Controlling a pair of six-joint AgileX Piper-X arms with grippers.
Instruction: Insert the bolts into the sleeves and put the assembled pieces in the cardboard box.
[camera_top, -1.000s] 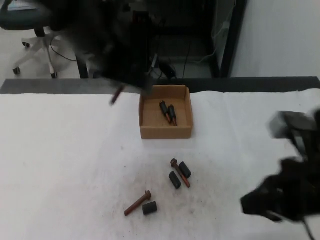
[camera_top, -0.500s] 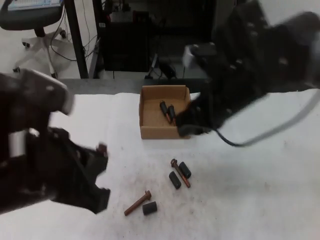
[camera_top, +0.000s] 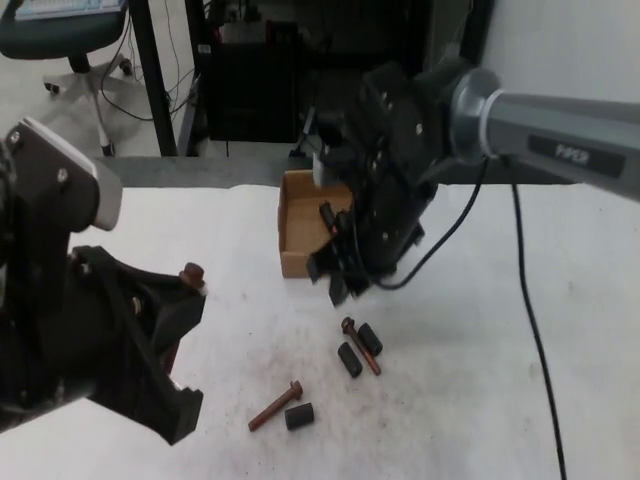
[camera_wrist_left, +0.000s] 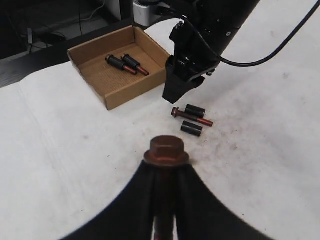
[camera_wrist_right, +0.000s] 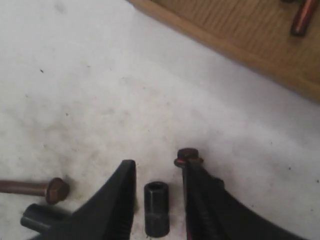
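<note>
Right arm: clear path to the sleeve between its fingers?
Likely yes. The right gripper is open, and the sleeve lies uncovered between its fingers. A bolt lies close by one finger and might get nudged.

This looks like a robotics lab. A cabled robot arm (camera_top: 540, 130) hangs over a white-covered bench (camera_top: 500, 400). Behind it, a swivel chair (camera_top: 62, 45) and a dark rack (camera_top: 250, 90) stand on a bare floor (camera_top: 30, 110).

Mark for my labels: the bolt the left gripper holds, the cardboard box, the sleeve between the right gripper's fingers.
held bolt (camera_wrist_left: 166, 151), left wrist view, its head.
cardboard box (camera_wrist_left: 135, 87), left wrist view, front wall.
sleeve (camera_wrist_right: 156, 209), right wrist view, its side.
</note>
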